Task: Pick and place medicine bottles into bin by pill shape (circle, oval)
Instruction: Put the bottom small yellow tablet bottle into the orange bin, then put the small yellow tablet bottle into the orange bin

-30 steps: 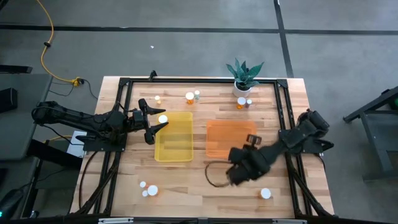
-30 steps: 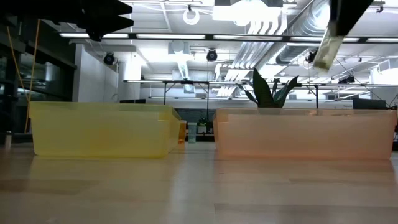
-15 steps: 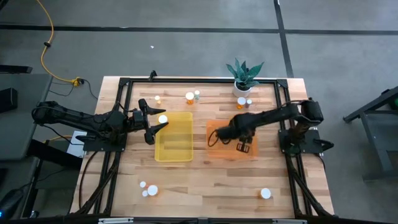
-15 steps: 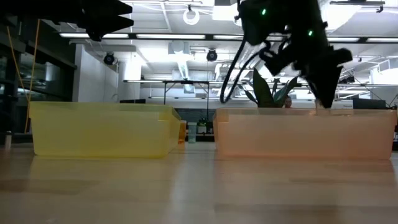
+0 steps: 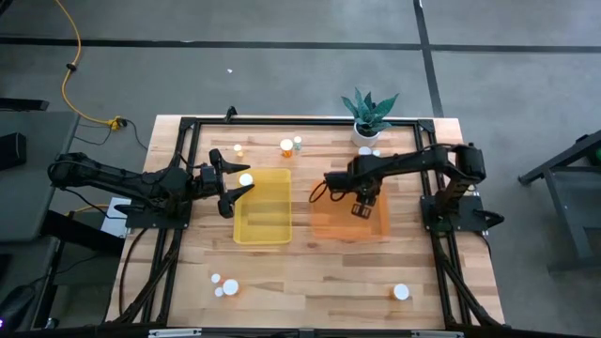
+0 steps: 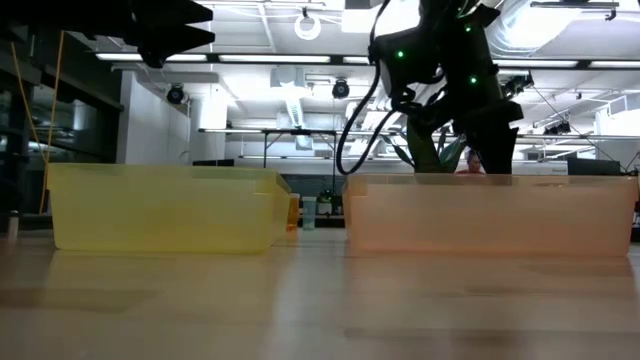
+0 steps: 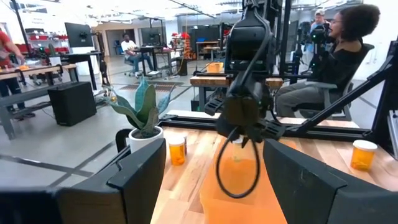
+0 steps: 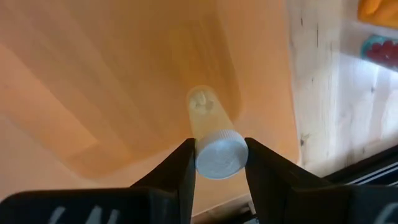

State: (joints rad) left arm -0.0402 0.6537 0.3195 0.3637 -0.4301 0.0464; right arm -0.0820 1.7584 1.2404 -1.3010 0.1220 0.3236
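Observation:
My right gripper (image 5: 362, 207) hangs over the orange bin (image 5: 321, 228), pointing steeply down, shut on a small clear medicine bottle (image 8: 205, 109) with a white cap. In the low view it (image 6: 492, 150) stands just behind the bin's front wall (image 6: 490, 215). My left gripper (image 5: 232, 180) waits level and open at the left rim of the yellow bin (image 5: 263, 227), nothing between its fingers in its wrist view. Other medicine bottles stand on the table near the far edge (image 5: 286, 145) (image 5: 364, 153) and near the front edge (image 5: 228, 288) (image 5: 401, 292). My right gripper pinches the bottle's white cap (image 8: 219, 155) by its sides between the two fingers (image 8: 180, 168). The fingers come from above, slanting down. The bottle hangs cap-up below them, its clear body pointing at the orange bin's floor, lifted clear.
A potted plant (image 5: 369, 113) stands at the far edge behind the orange bin. A black frame (image 5: 188, 122) runs around the tabletop. A seated person (image 7: 339, 62) shows beyond the table in the left wrist view. Bare wood lies in front of both bins.
My right gripper has swung from the table's front right toward the far edge and come down over the orange bin, tipping steeper, carrying the bottle along. Its fingers have stayed shut on the cap.

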